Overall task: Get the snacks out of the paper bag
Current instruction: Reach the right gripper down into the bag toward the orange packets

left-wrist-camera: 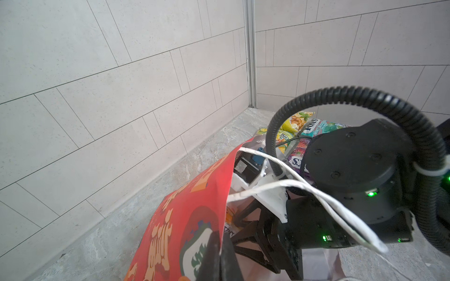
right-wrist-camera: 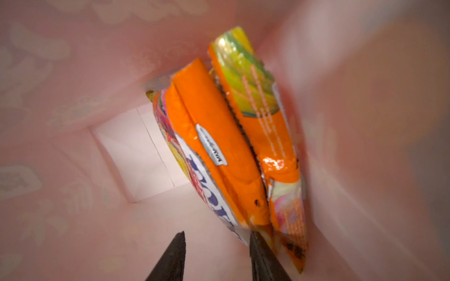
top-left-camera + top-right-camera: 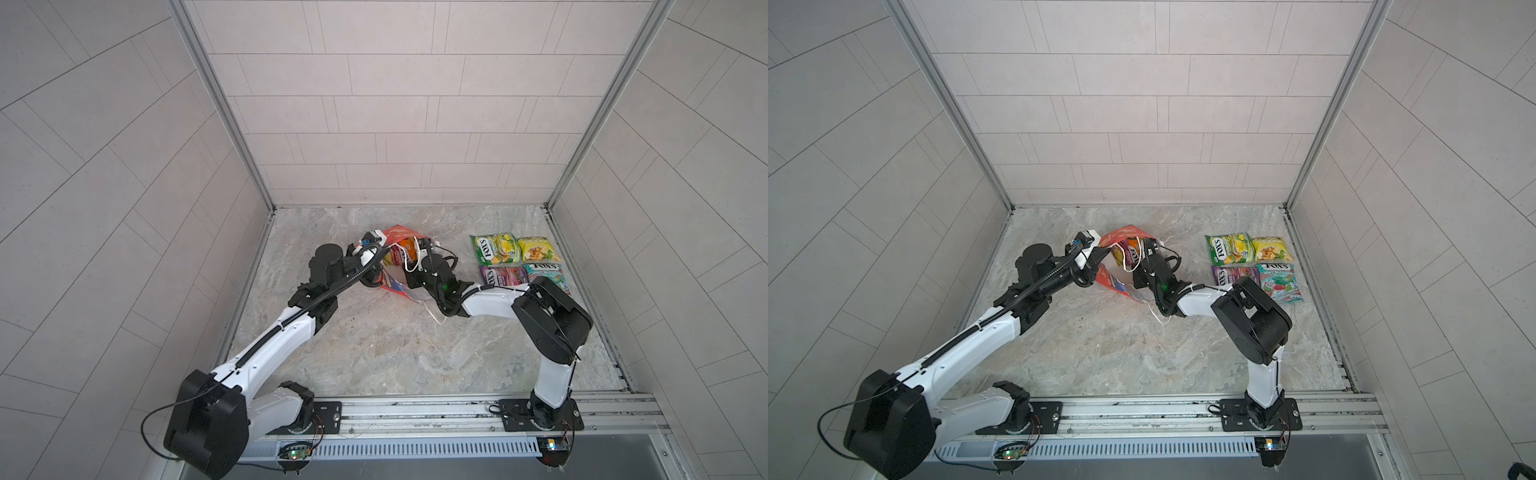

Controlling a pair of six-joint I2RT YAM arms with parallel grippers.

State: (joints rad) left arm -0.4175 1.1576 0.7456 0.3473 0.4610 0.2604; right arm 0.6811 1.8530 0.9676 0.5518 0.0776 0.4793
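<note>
orange snacks (image 2: 219, 146) inside paper bag (image 2: 73, 97), right wrist.

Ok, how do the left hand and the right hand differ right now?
The left hand is shut, pinching the rim of the red paper gift bag; the right hand is open, gripping nothing. The left hand sits at the bag's mouth; the right hand is inside it, next to two glossy, mostly orange snack packets. Both work on the same bag.

Four snacks (image 3: 496, 249) near the paper bag (image 3: 397, 235)
</note>
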